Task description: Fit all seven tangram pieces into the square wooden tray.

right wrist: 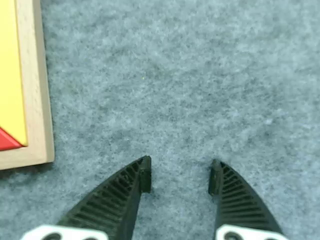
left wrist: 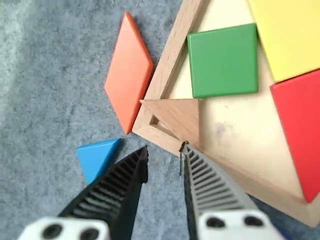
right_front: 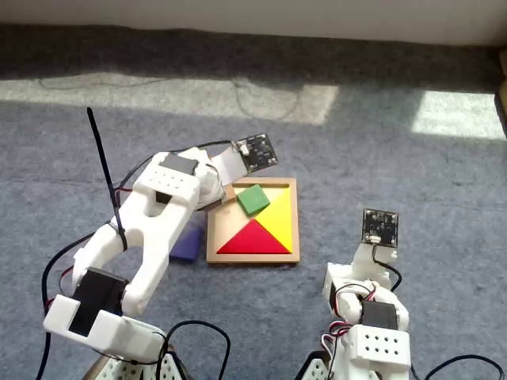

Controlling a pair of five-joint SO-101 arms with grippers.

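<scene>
While the left gripper (left wrist: 164, 150) hovers narrowly parted and empty over a tray (left wrist: 170, 55) corner, four pieces lie inside: yellow triangle (left wrist: 287, 35), red triangle (left wrist: 300, 135), green square (left wrist: 223, 60), and a wood triangle (left wrist: 177, 117) whose tip appears to ride the rim. Three remain outside: orange rhomboid (left wrist: 129, 72) and blue triangle (left wrist: 95, 155) by that corner, purple piece (right_front: 186, 241) beside the tray's edge. The right gripper (right wrist: 180, 175) is spread over bare surface.

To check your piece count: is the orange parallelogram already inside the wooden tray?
No, the orange parallelogram lies on the carpet, outside the rim of the tray.
</scene>
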